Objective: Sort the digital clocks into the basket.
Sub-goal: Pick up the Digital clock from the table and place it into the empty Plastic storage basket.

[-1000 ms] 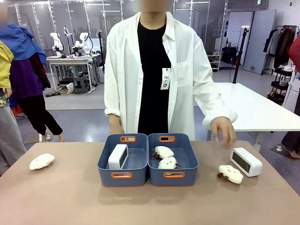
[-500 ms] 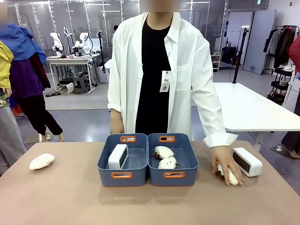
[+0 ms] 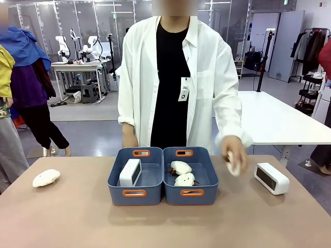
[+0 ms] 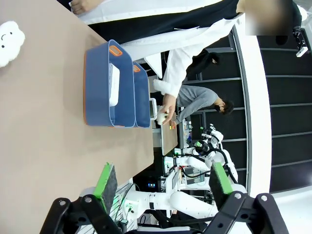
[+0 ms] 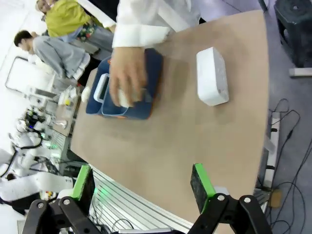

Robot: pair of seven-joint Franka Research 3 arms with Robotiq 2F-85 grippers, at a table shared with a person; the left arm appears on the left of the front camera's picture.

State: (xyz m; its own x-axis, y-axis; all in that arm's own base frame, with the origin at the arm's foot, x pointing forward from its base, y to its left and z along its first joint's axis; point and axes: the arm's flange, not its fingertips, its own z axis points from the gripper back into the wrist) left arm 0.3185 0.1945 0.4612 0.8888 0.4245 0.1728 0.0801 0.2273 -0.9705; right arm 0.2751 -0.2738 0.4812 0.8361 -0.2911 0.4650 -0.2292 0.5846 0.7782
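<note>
Front view. Surface: matt tan-brown table [image 3: 67,217]. Room: open lab floor, glass partitions at the back, a white table [image 3: 282,121] behind on the right, a clothes rack at the far right edge.
- The basket [image 3: 135,192] and its twin bin [image 3: 192,192] sit side by side at table centre, long walls touching.
- The first digital clock [image 3: 130,172] stands on edge inside the basket, against its left wall.
- The second digital clock [image 3: 271,178] lies on the table, right of the twin bin and apart from it.
- Two plush toys [image 3: 181,167] lie in the twin bin. A third plush [image 3: 46,177] lies far left on the table.
- The person's hand [image 3: 234,154], motion-blurred, holds something white above the table between the twin bin and the second clock.
- Writing: the badge [image 3: 183,89] on the white coat has print too small to read.

Left wrist view (rolled sideways).
- The left gripper [image 4: 163,171] has its green pads spread wide, with nothing between them. It is well back from the basket [image 4: 97,90].
- The first clock [image 4: 113,84] shows inside the basket.

Right wrist view.
- The right gripper [image 5: 142,179] has its jaws fully apart and empty, raised above the table edge.
- The second clock [image 5: 211,75] lies alone on bare table.
- The hand [image 5: 127,78] overlaps the twin bin [image 5: 152,100] in this view.
</note>
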